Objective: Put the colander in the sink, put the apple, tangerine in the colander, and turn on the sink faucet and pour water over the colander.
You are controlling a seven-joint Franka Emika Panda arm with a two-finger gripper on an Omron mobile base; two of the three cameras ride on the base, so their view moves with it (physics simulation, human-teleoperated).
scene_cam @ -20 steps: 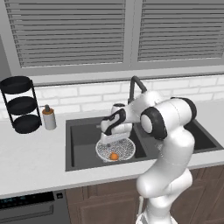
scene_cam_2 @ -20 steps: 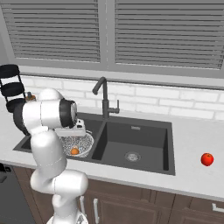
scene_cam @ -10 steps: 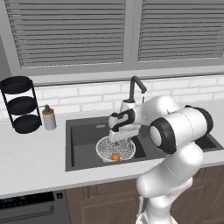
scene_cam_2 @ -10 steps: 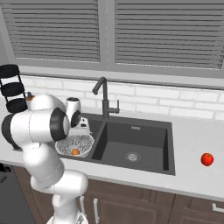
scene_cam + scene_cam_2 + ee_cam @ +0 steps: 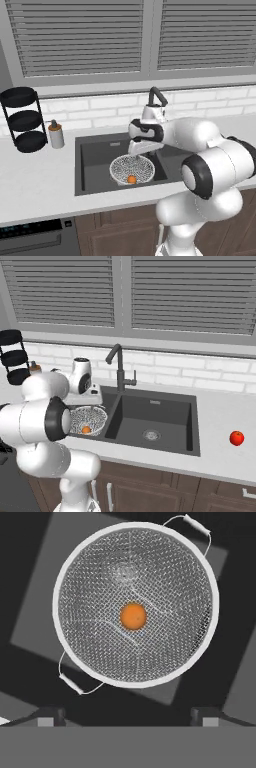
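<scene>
Claw (image 5: 128, 714) hangs over the colander (image 5: 90, 637) in the sink (image 5: 92, 160), jaws apart and empty. Tangerine (image 5: 133, 616) sits inside the mesh. From the right, the apple (image 5: 236, 438) shows on the counter (image 5: 220, 416) beyond the basins.

- No readable text, label, brand, number or sign appears on anything in these views.

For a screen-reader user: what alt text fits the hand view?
A tangerine sits in the middle of the round mesh colander, seen from straight above in the dark sink. The open hand hangs over it, holding nothing.
</scene>
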